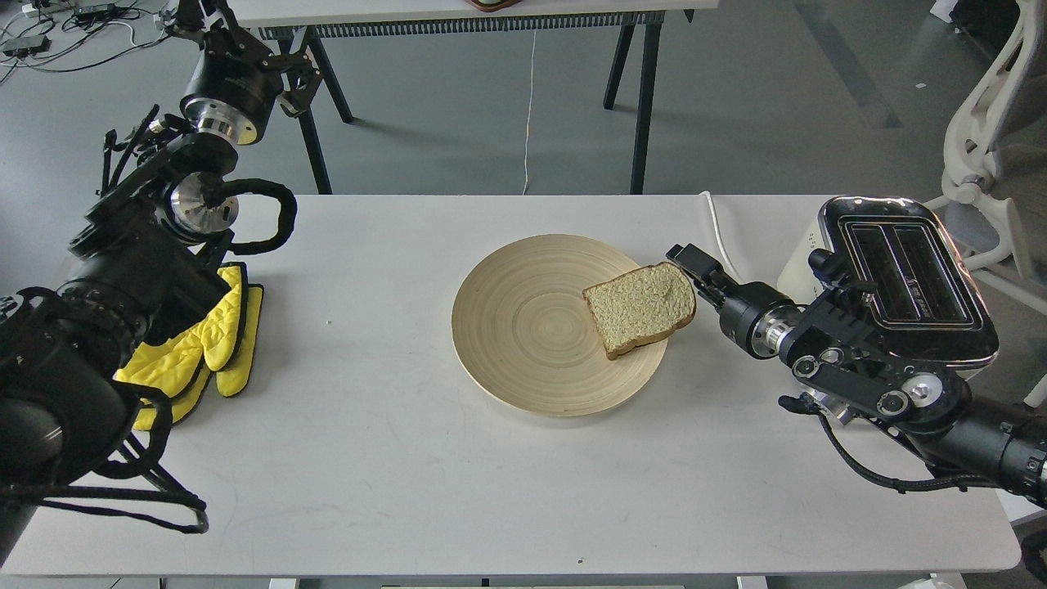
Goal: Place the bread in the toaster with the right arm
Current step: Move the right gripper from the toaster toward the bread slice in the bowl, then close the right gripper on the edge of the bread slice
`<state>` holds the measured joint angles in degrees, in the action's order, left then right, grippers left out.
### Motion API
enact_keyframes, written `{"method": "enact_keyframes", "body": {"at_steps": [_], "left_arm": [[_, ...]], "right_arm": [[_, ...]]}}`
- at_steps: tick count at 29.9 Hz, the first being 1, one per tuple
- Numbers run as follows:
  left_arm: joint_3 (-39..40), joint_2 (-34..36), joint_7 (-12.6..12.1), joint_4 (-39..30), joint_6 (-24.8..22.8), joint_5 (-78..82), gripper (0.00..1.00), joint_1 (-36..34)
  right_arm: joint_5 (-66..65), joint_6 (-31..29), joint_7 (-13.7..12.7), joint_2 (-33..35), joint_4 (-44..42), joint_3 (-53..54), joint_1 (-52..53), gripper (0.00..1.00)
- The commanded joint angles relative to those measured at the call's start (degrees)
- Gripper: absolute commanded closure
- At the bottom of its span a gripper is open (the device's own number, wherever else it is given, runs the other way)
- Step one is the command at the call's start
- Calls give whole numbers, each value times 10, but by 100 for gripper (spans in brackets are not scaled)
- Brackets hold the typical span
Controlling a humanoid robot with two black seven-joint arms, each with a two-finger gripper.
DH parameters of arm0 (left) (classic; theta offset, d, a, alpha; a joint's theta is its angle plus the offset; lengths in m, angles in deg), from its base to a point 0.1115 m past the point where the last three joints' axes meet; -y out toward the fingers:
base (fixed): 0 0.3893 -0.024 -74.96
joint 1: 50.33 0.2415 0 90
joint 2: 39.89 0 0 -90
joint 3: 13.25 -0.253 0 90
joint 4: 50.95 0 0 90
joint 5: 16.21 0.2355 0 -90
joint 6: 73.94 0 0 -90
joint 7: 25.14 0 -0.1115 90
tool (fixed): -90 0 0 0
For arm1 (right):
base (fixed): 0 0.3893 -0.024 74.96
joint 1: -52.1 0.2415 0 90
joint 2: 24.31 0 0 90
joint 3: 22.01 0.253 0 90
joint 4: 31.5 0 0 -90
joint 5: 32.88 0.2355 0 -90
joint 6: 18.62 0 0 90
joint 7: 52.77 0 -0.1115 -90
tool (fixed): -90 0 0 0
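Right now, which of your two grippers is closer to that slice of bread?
My right gripper: it is at the bread's right edge on the plate. My left gripper is raised far away, past the table's back-left corner.

Getting even, soft daylight across the white table point(368, 458), casting only faint shadows. Catching bright glare on the chrome top of the toaster point(908, 274) at the table's right edge. Staying sharp throughout, bending slightly toward the corners.
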<state>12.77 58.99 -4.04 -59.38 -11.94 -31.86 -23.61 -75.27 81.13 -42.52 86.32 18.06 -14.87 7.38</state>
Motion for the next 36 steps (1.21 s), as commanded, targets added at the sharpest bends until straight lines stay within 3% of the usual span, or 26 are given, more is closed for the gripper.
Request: {"method": "enact_keyframes", "body": {"at_steps": [1, 9, 16, 28, 36], "left_arm": [[0, 0, 0, 0, 0, 0, 0, 0], [-2, -1, 0, 0, 0, 0, 0, 0], [-2, -1, 0, 0, 0, 0, 0, 0], [-1, -1, 0, 0, 0, 0, 0, 0], [-1, -1, 0, 0, 0, 0, 0, 0]], "right_arm": [[0, 1, -2, -7, -15, -20, 0, 12], [0, 0, -1, -30, -45, -22, -2, 16], [0, -5, -9, -37, -46, -25, -4, 34], [5, -3, -10, -52, -54, -20, -9, 51], [5, -6, -12, -53, -53, -23, -9, 81]]}}
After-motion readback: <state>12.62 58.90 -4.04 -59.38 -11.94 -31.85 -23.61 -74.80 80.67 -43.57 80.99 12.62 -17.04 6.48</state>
